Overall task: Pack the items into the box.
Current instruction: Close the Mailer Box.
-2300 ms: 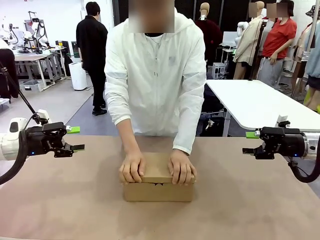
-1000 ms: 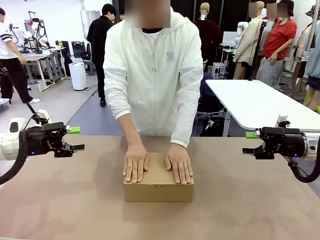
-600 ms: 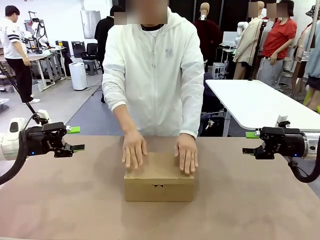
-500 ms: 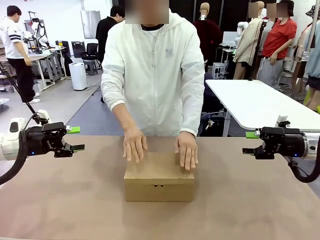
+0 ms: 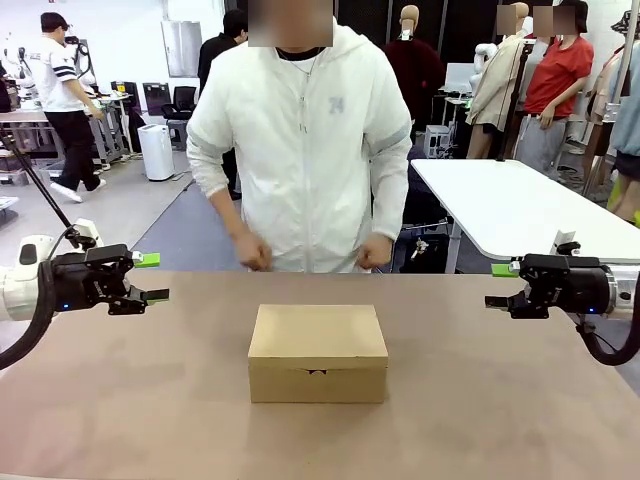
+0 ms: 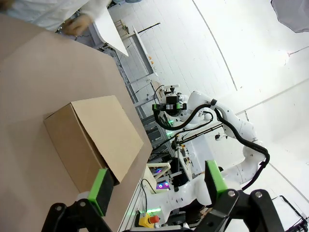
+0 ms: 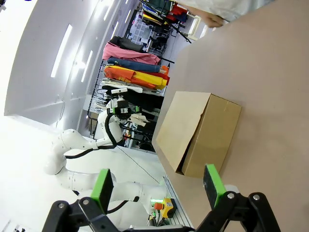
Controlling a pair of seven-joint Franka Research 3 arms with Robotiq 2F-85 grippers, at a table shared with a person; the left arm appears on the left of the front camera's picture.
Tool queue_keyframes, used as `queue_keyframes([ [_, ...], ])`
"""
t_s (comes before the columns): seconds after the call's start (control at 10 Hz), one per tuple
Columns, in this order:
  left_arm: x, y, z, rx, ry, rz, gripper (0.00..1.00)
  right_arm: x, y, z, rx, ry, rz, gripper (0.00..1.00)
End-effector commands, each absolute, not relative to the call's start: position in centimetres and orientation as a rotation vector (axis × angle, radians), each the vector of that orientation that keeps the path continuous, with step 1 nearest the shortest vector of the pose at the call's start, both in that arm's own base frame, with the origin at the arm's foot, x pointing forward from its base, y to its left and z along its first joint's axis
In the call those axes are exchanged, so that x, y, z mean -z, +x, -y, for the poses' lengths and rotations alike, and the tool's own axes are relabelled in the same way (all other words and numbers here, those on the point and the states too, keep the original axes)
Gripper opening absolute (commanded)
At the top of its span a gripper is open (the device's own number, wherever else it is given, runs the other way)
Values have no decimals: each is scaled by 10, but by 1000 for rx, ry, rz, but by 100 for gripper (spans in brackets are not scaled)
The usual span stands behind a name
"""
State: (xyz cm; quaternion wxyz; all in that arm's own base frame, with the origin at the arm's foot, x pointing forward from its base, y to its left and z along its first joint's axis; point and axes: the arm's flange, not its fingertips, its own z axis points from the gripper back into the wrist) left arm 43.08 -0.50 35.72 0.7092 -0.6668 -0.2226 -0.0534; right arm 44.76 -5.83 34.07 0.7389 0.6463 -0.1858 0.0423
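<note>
Where brown tabletop (image 5: 120,400) spreads, workshop surrounds.

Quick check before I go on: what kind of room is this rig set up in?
Most likely a robotics lab or data-collection hall: another white robot arm on a bench behind, white worktables, and a rack of hanging clothes along a wall.

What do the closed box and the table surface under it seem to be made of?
The box looks like plain brown cardboard, matte, with sharp folded edges and a small tab notch in its front face. The table has a flat, dull pinkish-brown top without gloss, possibly laminate or a mat; the pictures leave that open.
</note>
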Motion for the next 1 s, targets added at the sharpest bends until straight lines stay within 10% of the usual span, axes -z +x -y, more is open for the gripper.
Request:
queue_keyframes([
  [0.0,-360,429,3,136,-1467,503,100,-346,449,59,-111,1414,404,100],
  [0.9,-360,429,3,136,-1467,503,100,-346,449,59,-111,1414,404,100],
])
